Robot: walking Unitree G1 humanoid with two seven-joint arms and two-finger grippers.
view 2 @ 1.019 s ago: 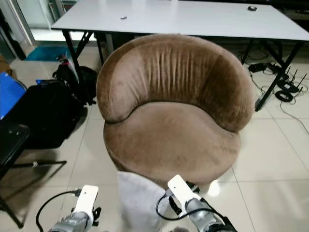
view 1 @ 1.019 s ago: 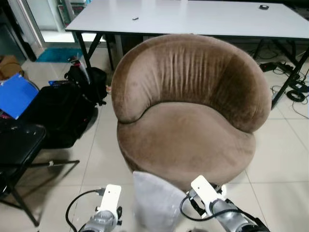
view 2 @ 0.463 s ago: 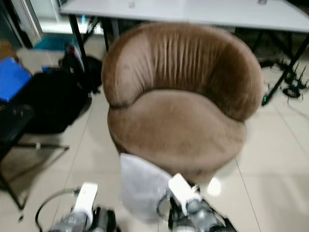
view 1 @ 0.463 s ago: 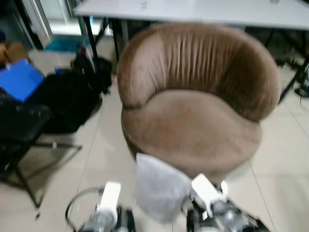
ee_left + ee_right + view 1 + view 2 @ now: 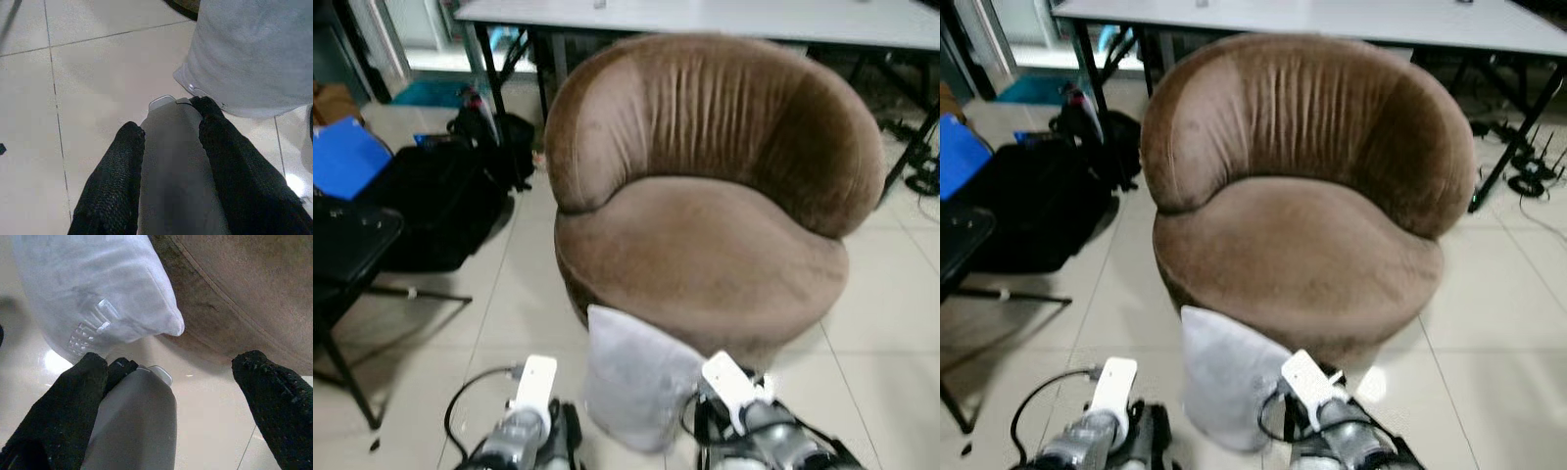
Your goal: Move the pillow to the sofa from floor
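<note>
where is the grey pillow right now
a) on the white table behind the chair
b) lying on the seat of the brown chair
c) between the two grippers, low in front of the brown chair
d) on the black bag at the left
c: the grey pillow sits between the left gripper and the right gripper, just below the front edge of the brown chair, whose seat is bare.
</note>
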